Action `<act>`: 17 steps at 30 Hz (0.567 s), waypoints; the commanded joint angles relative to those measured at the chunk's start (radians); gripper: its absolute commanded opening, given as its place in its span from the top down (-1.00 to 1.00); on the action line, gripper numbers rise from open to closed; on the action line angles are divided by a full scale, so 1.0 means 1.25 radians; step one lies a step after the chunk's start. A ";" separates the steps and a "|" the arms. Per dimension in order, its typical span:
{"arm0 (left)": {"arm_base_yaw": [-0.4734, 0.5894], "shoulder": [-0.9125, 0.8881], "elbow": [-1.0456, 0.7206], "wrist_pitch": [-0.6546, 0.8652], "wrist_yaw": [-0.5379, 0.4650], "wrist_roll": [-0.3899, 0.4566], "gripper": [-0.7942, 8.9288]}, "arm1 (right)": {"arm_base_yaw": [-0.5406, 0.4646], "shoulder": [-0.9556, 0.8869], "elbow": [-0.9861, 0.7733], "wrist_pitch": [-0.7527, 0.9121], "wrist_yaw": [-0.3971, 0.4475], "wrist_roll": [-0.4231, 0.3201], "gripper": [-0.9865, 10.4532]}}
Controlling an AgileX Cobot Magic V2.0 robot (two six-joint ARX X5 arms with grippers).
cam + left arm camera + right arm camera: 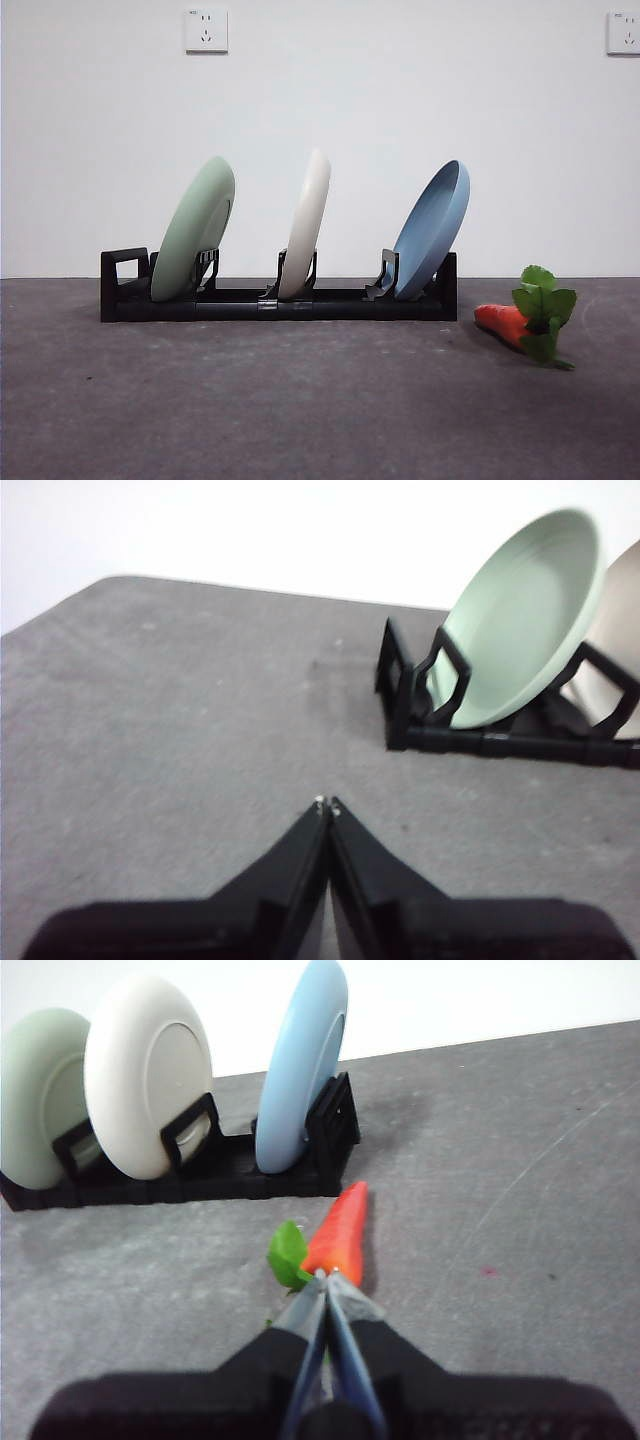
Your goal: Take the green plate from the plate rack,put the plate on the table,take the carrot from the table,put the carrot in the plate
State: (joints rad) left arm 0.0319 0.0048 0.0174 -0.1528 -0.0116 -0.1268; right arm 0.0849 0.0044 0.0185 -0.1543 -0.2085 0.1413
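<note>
We judge the matte sage-green round plate (194, 229) light, rigid, graspable at its upper rim; both left gripper (327, 804) and right gripper (326, 1277) are closed, empty.

Sage-green plate (195, 228), cream plate (306, 225), blue plate (432, 229), black rack (300, 302), orange-red carrot (503, 322) (bright green leaves), dark grey table (250, 400).

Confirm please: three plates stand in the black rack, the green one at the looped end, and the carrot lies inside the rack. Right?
Not quite. The carrot lies on the table beside the plate rack, as the front view shows. The green plate does stand at the looped end.
</note>
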 commanded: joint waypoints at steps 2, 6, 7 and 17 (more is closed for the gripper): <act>0.002 -0.002 -0.007 0.017 0.063 -0.046 0.84 | 0.001 -0.001 -0.001 0.015 0.001 0.102 0.84; 0.002 -0.002 0.014 0.015 0.162 -0.116 0.85 | 0.001 0.003 0.034 0.014 0.002 0.172 0.85; 0.002 -0.002 0.023 0.013 0.176 -0.132 0.85 | 0.001 0.008 0.047 0.014 0.001 0.175 0.85; 0.002 0.021 0.187 -0.072 0.281 -0.171 0.85 | 0.001 0.151 0.251 -0.071 -0.044 0.164 0.85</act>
State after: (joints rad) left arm 0.0319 0.0277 0.2352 -0.2405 0.3267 -0.3275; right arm 0.0849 0.1795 0.3122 -0.2428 -0.2535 0.3481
